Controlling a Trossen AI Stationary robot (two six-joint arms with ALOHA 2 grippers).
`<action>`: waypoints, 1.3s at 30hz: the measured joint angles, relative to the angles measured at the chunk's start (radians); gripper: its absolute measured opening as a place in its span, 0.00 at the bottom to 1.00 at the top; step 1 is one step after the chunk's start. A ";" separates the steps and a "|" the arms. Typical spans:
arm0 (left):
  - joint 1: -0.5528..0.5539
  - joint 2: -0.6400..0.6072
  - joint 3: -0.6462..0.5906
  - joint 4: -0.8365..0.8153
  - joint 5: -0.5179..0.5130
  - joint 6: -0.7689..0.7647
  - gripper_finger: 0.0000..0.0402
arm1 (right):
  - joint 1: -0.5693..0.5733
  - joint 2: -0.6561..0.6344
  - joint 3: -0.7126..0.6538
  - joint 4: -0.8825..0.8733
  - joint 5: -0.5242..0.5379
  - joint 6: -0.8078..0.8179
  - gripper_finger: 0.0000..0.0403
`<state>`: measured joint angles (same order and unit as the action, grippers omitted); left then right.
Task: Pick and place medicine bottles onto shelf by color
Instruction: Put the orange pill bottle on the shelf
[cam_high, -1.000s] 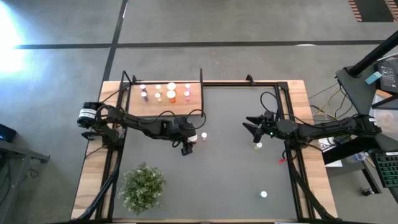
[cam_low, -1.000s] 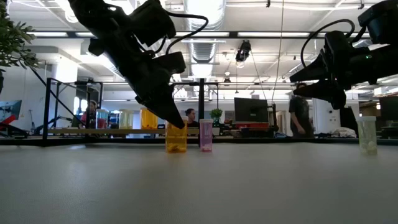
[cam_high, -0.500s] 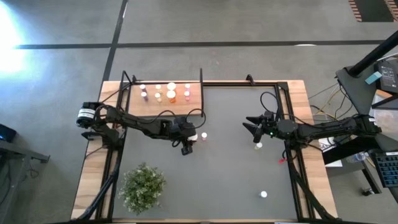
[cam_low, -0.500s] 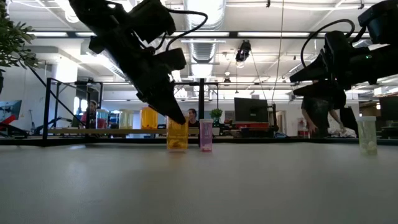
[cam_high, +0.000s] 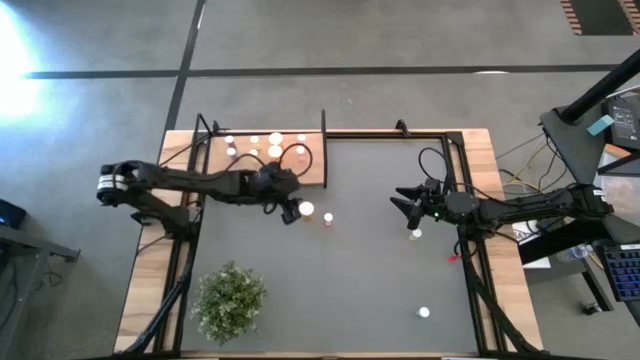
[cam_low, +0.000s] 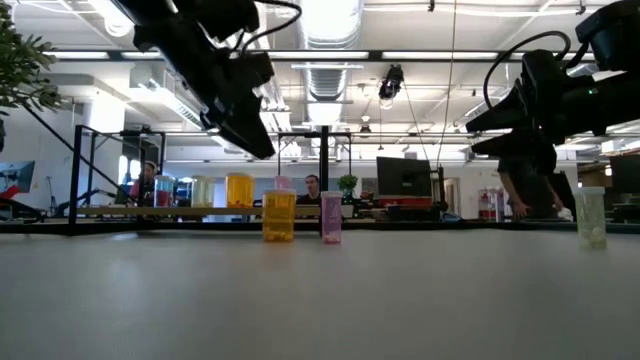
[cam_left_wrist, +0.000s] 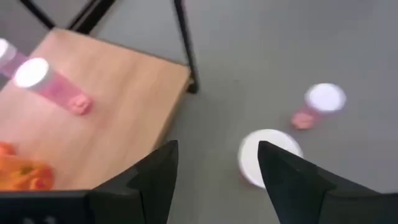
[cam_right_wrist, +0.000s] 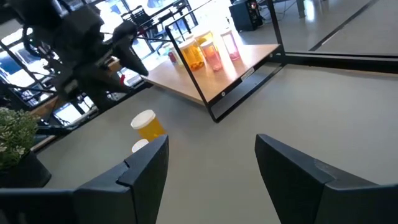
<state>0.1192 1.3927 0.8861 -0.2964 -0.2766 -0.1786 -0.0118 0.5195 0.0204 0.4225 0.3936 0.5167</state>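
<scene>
Bottles stand mid-frame in our high view: an orange bottle (cam_high: 306, 209) and a small pink bottle (cam_high: 328, 218). We see the left gripper (cam_high: 287, 207) beside them, fingers apart, apparently empty. Our right gripper (cam_high: 402, 207), centre-right, gapes empty. The shelf (cam_high: 262, 160) sits upper left.

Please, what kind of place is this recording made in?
Probably a robotics lab in an open industrial-style hall. The low view shows exposed ceiling ducts, computer monitors on desks and a person behind the table; the high view shows a concrete floor.
</scene>
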 joint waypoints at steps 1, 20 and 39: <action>0.000 -0.010 -0.004 -0.001 0.013 0.001 0.51 | 0.000 0.000 0.000 0.000 0.000 0.000 0.57; -0.005 0.134 -0.010 0.106 0.092 0.087 0.77 | 0.000 0.000 0.000 -0.006 0.000 0.000 0.57; -0.009 0.231 -0.005 0.154 0.097 0.079 0.64 | 0.000 0.000 0.000 -0.005 0.000 0.000 0.57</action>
<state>0.1104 1.6241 0.8807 -0.1425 -0.1799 -0.0994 -0.0116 0.5198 0.0204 0.4179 0.3935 0.5167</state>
